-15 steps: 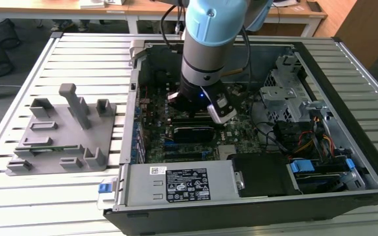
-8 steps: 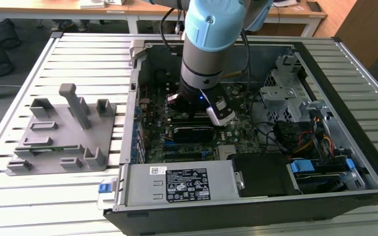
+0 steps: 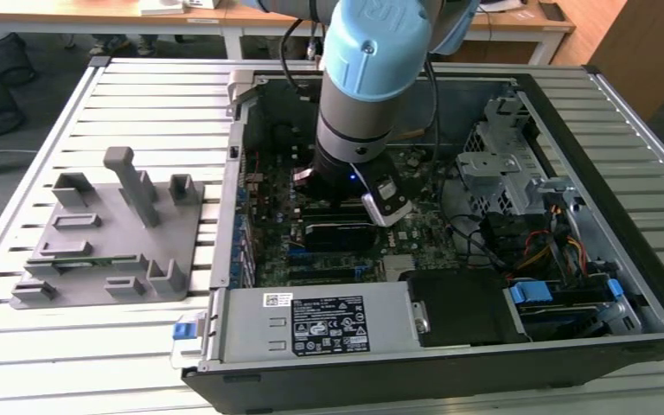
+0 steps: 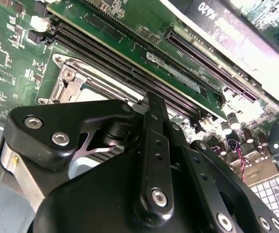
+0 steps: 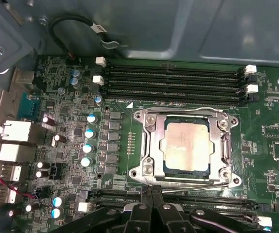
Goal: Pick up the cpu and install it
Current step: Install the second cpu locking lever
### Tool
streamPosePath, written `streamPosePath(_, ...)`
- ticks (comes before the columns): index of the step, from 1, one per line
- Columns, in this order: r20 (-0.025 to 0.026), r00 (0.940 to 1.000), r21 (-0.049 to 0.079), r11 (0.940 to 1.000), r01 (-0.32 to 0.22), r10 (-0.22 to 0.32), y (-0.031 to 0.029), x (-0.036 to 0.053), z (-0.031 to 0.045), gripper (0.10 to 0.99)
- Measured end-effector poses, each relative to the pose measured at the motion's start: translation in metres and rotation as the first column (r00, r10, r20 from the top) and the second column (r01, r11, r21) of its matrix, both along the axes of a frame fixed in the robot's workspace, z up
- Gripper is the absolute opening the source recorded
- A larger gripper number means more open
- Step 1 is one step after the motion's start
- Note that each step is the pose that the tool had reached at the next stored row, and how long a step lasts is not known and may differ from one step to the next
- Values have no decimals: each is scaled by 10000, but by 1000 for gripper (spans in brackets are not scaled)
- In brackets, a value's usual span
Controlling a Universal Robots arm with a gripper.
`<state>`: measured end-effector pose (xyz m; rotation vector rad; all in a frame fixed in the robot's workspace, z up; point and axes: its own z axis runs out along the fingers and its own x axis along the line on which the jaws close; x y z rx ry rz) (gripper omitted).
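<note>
Open desktop computer case (image 3: 609, 95) lying flat on a slatted metal table (image 3: 148, 95), seen from above in the exterior view. Grey and pale-blue robot arm (image 3: 367, 78) reaching straight down into the middle of the case, over the green motherboard (image 3: 424, 229). Gripper (image 3: 349, 203) low above the board, its black linkage visible in both wrist views (image 4: 154, 160) (image 5: 151, 213); fingertips pressed together. Nothing seen held.

In the first wrist view, cpu (image 5: 185, 145) lying flat inside the motherboard socket (image 5: 144, 145), silver top facing up, ringed by the socket's metal frame with screws at its corners. Gripper linkage just beside the socket's near edge, not touching the chip. Rows of long black memory slots (image 5: 173, 80) along the socket's far side, more slots along the near side under the linkage. Blue-topped capacitors (image 5: 88, 133) beside the socket, toward the board's edge with the rear ports (image 5: 13, 141).

In the exterior view, grey plastic fixture (image 3: 113, 233) resting on the table near the edge on the exterior view's left, close beside the case. Power supply (image 3: 321, 324) along the case's near edge, drive cage (image 3: 505, 147) toward the corner on the exterior view's right.
</note>
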<state>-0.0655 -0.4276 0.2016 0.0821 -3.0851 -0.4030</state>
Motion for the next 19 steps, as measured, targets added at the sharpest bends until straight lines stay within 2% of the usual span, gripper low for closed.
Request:
streamPosePath(8,-1,10000,308,9995,0,0,-34,-45,-36,106)
streamPosePath(19,0,10000,675,9977,0,0,-38,-101,-111,106)
